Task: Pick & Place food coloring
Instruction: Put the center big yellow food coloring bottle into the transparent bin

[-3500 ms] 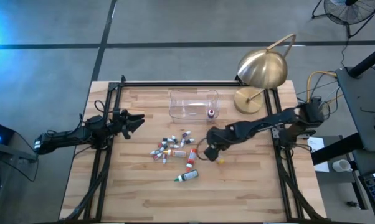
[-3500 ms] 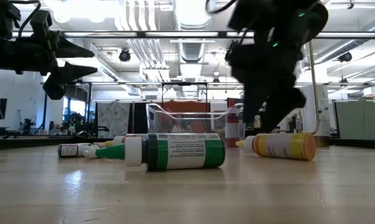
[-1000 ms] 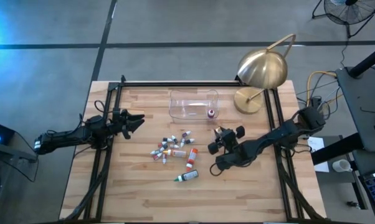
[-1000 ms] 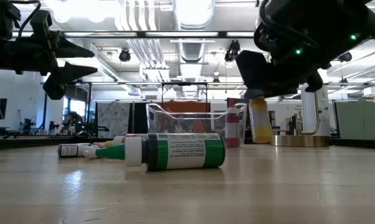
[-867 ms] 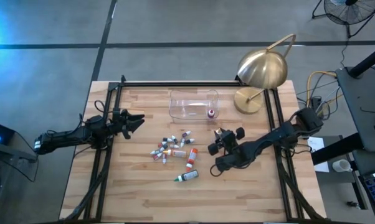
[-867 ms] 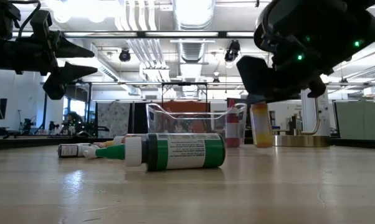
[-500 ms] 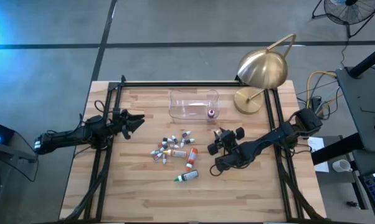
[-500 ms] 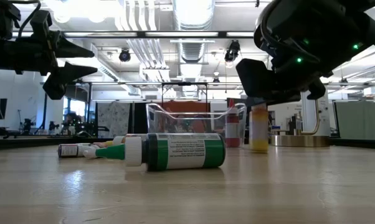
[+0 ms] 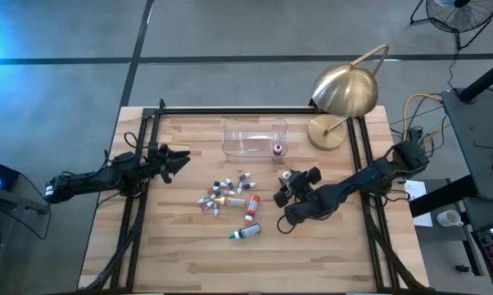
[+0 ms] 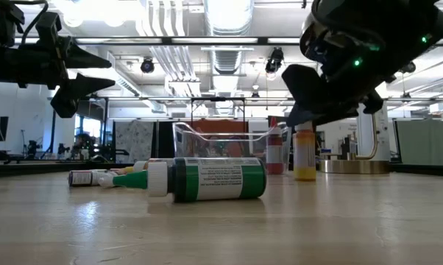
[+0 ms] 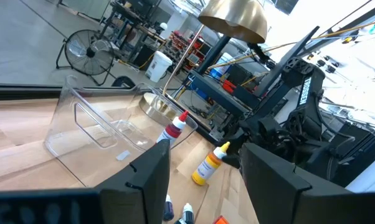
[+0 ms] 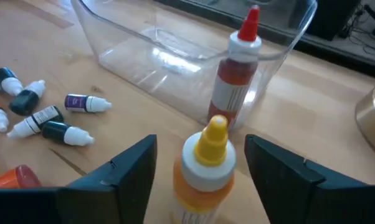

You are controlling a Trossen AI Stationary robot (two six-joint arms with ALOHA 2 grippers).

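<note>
**Yellow bottle upright between my spread fingers**

My right tool (image 12: 200, 168) stands apart around the yellow bottle (image 12: 203, 165), which is upright on the bench (image 9: 328, 246) just beside the clear tub (image 9: 255, 137). I judge it light, stiff plastic, slick and easy to tip; I'd take it at the body, below the cap. The other food coloring bottles (image 9: 228, 195) lie scattered mid-bench. My left tool (image 9: 174, 157) waits apart, well off.
</note>
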